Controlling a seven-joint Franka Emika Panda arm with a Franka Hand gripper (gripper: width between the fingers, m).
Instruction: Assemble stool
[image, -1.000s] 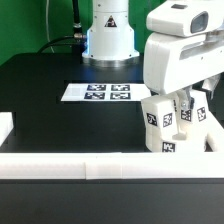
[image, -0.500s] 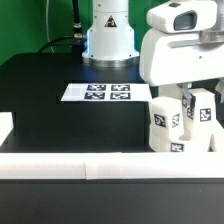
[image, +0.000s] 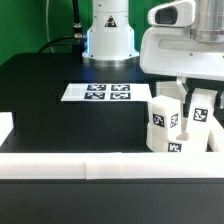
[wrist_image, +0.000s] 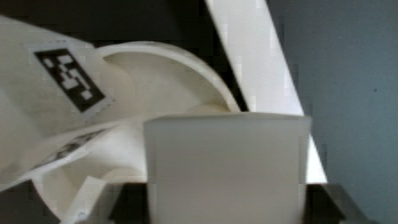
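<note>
The white stool seat (image: 176, 148) lies at the exterior view's right, just behind the front rail, and carries a tag on its side. One tagged leg (image: 163, 120) stands upright on the seat. My gripper (image: 198, 100) is shut on a second tagged leg (image: 201, 114) beside it, over the seat. In the wrist view this held leg (wrist_image: 228, 160) fills the space between my dark fingers (wrist_image: 121, 203). The round seat (wrist_image: 169, 80) and the other tagged leg (wrist_image: 63, 80) lie beyond it.
The marker board (image: 106, 92) lies flat mid-table in front of the robot base (image: 108, 35). A long white rail (image: 90, 165) runs along the front edge, with a short white piece (image: 5, 128) at the exterior view's left. The rail (wrist_image: 249, 50) also passes close to the seat.
My gripper and the held leg have moved toward the exterior view's right. The seat and its standing leg shifted slightly the same way.
</note>
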